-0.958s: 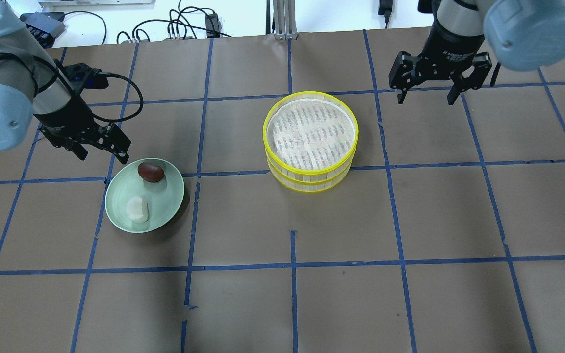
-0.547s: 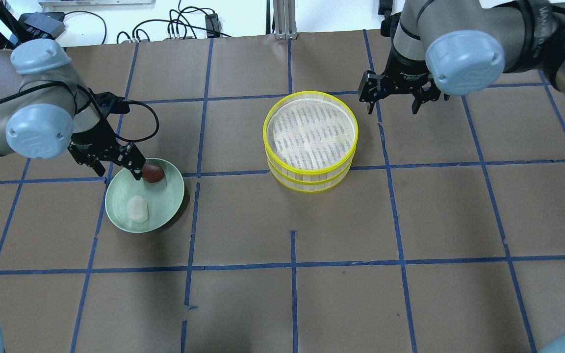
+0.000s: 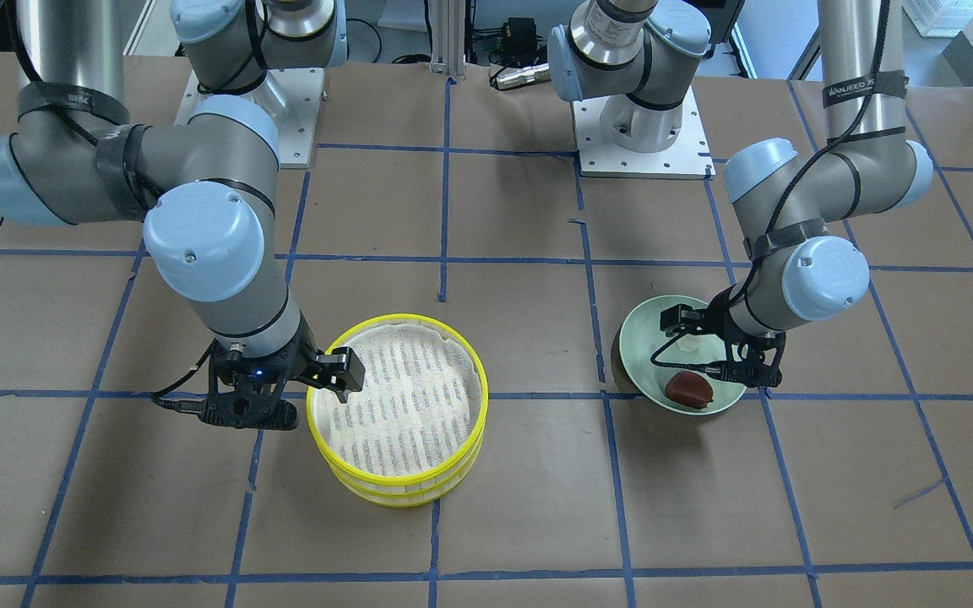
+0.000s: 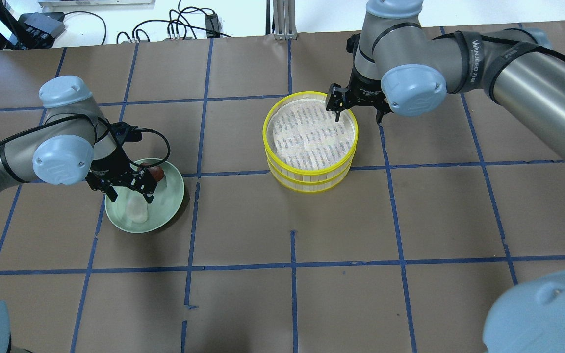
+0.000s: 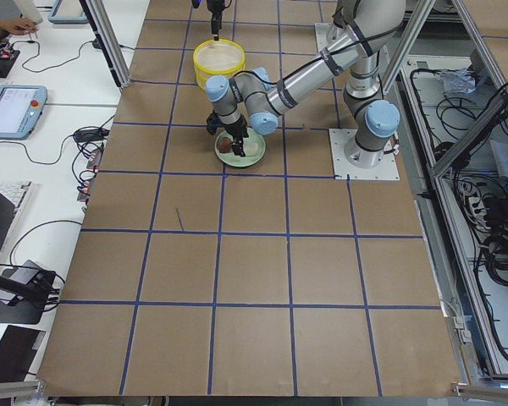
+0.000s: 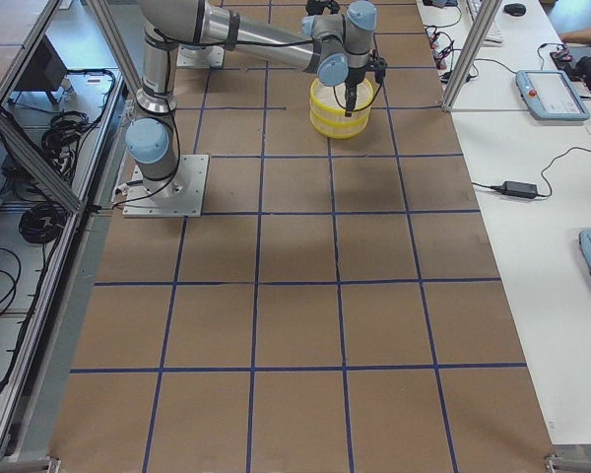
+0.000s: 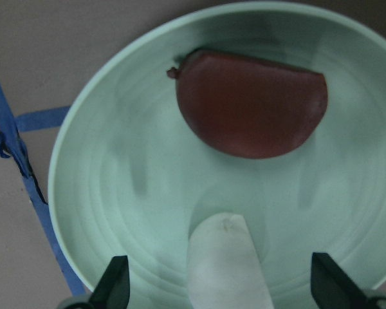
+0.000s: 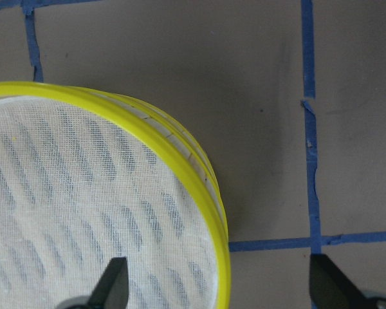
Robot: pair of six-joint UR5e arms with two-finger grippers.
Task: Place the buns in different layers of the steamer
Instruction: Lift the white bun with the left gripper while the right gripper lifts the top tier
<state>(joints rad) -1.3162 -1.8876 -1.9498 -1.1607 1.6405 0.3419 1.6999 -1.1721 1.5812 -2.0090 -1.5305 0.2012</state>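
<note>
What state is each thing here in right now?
left gripper: open, above the white bun.
right gripper: open, above the steamer rim.
white bun: on the plate, not gripped.
reddish-brown bun: on the plate, untouched.
plate: holds both buns.
steamer: two tiers stacked, top tier empty.

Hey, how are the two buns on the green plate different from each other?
The white bun is pale and narrow; the brown bun is dark reddish, broader and half-round. The white bun lies below the open fingers of the left gripper, while the brown bun lies beyond them, closer to the plate's rim. Both rest on the green plate; neither is in the steamer.
</note>
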